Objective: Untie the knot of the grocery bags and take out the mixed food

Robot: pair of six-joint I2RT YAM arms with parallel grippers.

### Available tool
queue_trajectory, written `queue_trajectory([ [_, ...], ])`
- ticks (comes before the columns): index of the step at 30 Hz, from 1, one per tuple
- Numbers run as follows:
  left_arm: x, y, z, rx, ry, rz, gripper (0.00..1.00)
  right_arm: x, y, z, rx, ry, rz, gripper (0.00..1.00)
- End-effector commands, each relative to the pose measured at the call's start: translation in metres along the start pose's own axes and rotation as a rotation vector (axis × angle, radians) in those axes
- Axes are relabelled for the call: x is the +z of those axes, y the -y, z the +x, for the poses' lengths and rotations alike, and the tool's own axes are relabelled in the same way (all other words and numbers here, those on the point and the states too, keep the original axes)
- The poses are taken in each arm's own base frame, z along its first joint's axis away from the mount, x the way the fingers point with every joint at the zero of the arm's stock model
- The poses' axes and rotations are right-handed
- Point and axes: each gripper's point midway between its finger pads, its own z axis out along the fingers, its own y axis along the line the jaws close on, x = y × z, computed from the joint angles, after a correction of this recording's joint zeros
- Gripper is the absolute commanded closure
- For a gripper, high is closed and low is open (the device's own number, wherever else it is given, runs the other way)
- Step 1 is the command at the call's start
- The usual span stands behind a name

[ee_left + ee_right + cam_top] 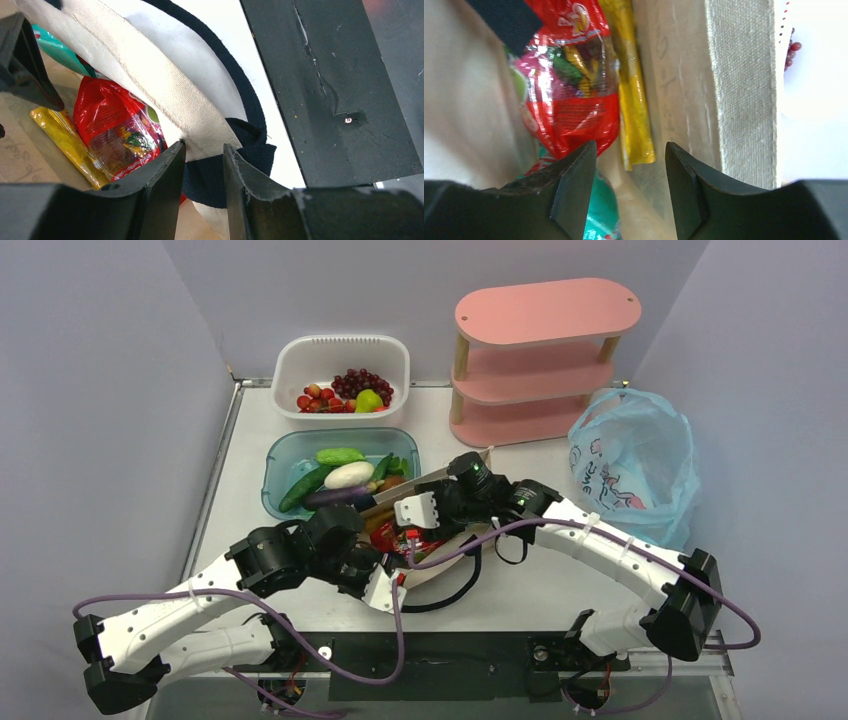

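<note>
My left claw (204,150) is part open at the rim of the canvas tote (170,85), at the root of its navy handle (245,107). My right claw (630,150) hangs open inside the tote, above a red snack packet (574,100) and a yellow packet (634,90). The blue plastic bag (630,455) stands well to the right, beside the pink shelf (535,360).

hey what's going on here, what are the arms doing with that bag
The left gripper is part open at the rim of the canvas tote, next to its navy handle. The right gripper reaches into the tote with jaws open over a red snack packet and a yellow packet, gripping nothing. The blue plastic bag sits apart on the right. Fruit fills the white basket, vegetables the teal tub.
</note>
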Motion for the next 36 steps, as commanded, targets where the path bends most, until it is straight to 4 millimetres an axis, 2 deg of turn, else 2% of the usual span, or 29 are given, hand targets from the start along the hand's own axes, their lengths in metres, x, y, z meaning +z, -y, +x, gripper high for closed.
queue_trajectory([
  [1,0.001,0.005,0.005,0.018,-0.016,0.010,0.69,0.019,0.021,0.016,-0.128,-0.075,0.077,0.50],
  [3,-0.001,0.005,0.006,0.021,-0.016,0.005,0.68,0.025,0.017,0.027,-0.161,-0.112,0.060,0.47],
  [7,-0.004,0.004,0.005,0.023,-0.017,-0.004,0.68,0.035,0.013,0.036,-0.175,-0.137,0.033,0.41],
  [10,-0.004,0.006,0.007,0.019,-0.021,-0.007,0.68,0.042,0.013,0.041,-0.185,-0.147,0.041,0.42],
  [12,-0.005,0.006,0.008,0.020,-0.022,-0.008,0.68,0.047,0.017,0.047,-0.189,-0.164,0.061,0.48],
  [14,-0.006,0.005,0.008,0.021,-0.022,-0.017,0.68,0.050,0.021,0.050,-0.191,-0.177,0.085,0.61],
  [17,-0.008,0.000,0.007,-0.002,-0.026,-0.050,0.68,0.047,0.032,0.048,-0.178,-0.183,0.135,0.92],
  [18,-0.010,-0.006,0.003,-0.011,-0.015,-0.080,0.68,0.042,0.039,0.045,-0.157,-0.183,0.164,1.00],
  [23,-0.028,-0.044,-0.015,-0.191,0.068,-0.259,0.65,0.009,0.060,0.020,-0.028,-0.079,0.261,1.00],
  [24,-0.033,-0.055,-0.024,-0.203,0.112,-0.304,0.63,-0.003,0.065,0.010,-0.017,-0.036,0.289,1.00],
  [27,-0.052,-0.088,-0.032,-0.320,0.201,-0.436,0.60,-0.019,0.067,-0.002,0.035,0.034,0.315,1.00],
  [30,-0.066,-0.113,-0.033,-0.382,0.251,-0.532,0.58,-0.034,0.071,-0.010,0.067,0.083,0.346,1.00],
  [33,-0.075,-0.134,-0.034,-0.373,0.282,-0.620,0.54,-0.043,0.072,-0.015,0.088,0.119,0.362,1.00],
  [36,-0.072,-0.145,-0.026,-0.344,0.256,-0.657,0.50,-0.056,0.077,-0.024,0.095,0.153,0.396,1.00],
])
